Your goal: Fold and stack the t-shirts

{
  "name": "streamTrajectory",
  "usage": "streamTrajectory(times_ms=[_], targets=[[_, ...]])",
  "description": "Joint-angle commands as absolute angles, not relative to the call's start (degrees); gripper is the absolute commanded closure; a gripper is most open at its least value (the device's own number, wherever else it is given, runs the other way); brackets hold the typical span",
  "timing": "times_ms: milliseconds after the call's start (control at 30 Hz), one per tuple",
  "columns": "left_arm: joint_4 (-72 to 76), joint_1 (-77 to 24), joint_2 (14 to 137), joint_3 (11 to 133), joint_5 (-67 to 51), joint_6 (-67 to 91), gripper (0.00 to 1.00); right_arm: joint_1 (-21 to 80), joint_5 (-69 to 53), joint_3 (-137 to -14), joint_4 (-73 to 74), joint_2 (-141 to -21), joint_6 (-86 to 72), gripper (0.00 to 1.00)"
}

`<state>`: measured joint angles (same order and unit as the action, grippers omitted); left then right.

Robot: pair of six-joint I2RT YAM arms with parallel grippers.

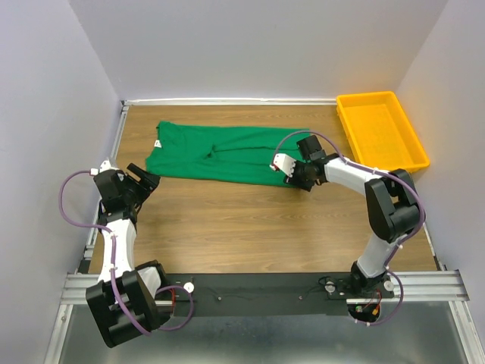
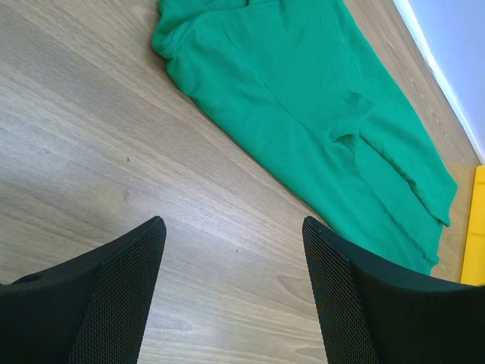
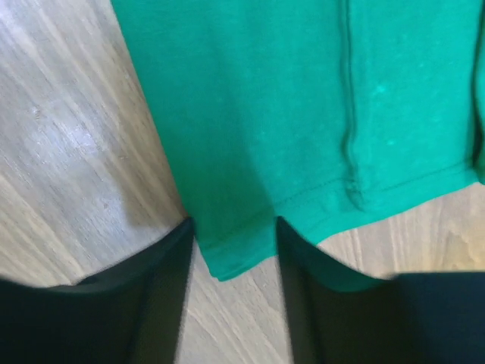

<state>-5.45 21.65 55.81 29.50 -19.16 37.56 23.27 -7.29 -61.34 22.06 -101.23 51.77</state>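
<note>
Wood-grain table (image 1: 227,220), pale walls (image 1: 265,45) on 3 sides. Count follows.

T-shirts: 1 seen. Green t-shirt (image 1: 220,152) lies flat on the far half of the table as a long band running left-right, with some creases near the middle. The white neck label (image 1: 158,143) is at the left end, the hem at the right end. Not lifted anywhere and nothing is stacked on it.

Trays: 1. Yellow tray (image 1: 379,129) sits in the far right corner, apart from the shirt, nothing in it.

Arms: 2, bases at the near edge. Left arm (image 1: 117,235) reaches fwd on the left side; right arm (image 1: 356,178) bends in twd the shirt's right end.

Grippers: 2.
- Left gripper (image 2: 233,224): jaws spread wide, nothing between them. Hangs over bare wood near the shirt's left end, not touching the cloth.
- Right gripper (image 3: 233,227): jaws part-way apart, down at the near right corner of the hem. One finger stands either side of that corner, with a strip of cloth between them and bare wood showing in the gap below it. Cloth lies flat there. Cannot tell whether the fingers (image 3: 151,296) press on the fabric; no hold seen.
</note>
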Motion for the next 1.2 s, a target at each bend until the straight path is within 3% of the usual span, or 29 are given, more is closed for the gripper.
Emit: streamTrajectory(times_ms=[0, 100, 233, 433, 567, 600, 633, 667, 733, 767, 900, 967, 1167], targets=[[-4.31, 21.88, 54.58, 28.74, -20.92, 37.62, 0.20, 23.47, -4.22, -59.50, 19.87, -104.23, 52.47, 0.54], [-4.39, 21.89, 54.14, 28.48, -20.83, 37.62, 0.20, 23.47, -4.04, -59.24, 19.86, -104.68, 52.47, 0.76], [-4.48, 21.88, 54.14, 28.39, -20.92, 37.44, 0.20, 23.47, -5.62, -56.35, 20.56, -102.06, 53.35, 0.97], [-3.78, 21.97, 54.67, 27.69, -21.53, 37.62, 0.20, 25.31, -14.85, -46.70, 31.45, -91.69, 60.54, 0.99], [-1.85, 21.97, 55.46, 26.54, -22.41, 38.32, 0.20, 34.76, -18.72, -40.01, 39.19, -80.88, 61.53, 0.99], [-1.67, 21.89, 55.98, 26.28, -22.85, 38.41, 0.20, 36.81, -19.16, -39.38, 39.37, -77.29, 59.35, 0.93], [-1.41, 21.97, 56.16, 26.19, -23.11, 38.50, 0.20, 38.39, -19.60, -39.29, 39.37, -76.13, 58.20, 0.69], [-1.32, 21.89, 56.42, 26.28, -23.20, 38.50, 0.20, 39.37, -21.08, -40.94, 38.85, -75.42, 56.79, 0.56], [-1.32, 21.97, 56.34, 26.45, -23.47, 38.41, 0.20, 39.37, -21.10, -45.77, 38.50, -77.06, 51.69, 0.32], [-1.67, 21.89, 56.16, 26.46, -23.29, 38.41, 0.20, 38.85, -21.01, -48.23, 38.58, -78.47, 50.72, 0.27], [-2.02, 21.89, 55.11, 26.81, -23.20, 38.41, 0.20, 33.76, -26.97, -66.47, 38.41, -88.65, 44.50, 0.22], [-1.93, 21.97, 55.11, 26.98, -23.81, 38.58, 0.20, 31.91, -29.44, -74.67, 38.14, -100.51, 40.19, 0.21], [-1.85, 21.88, 54.06, 26.28, -25.83, 39.99, 0.20, 28.04, -38.05, -119.37, 38.41, -132.23, 9.19, 0.20]])
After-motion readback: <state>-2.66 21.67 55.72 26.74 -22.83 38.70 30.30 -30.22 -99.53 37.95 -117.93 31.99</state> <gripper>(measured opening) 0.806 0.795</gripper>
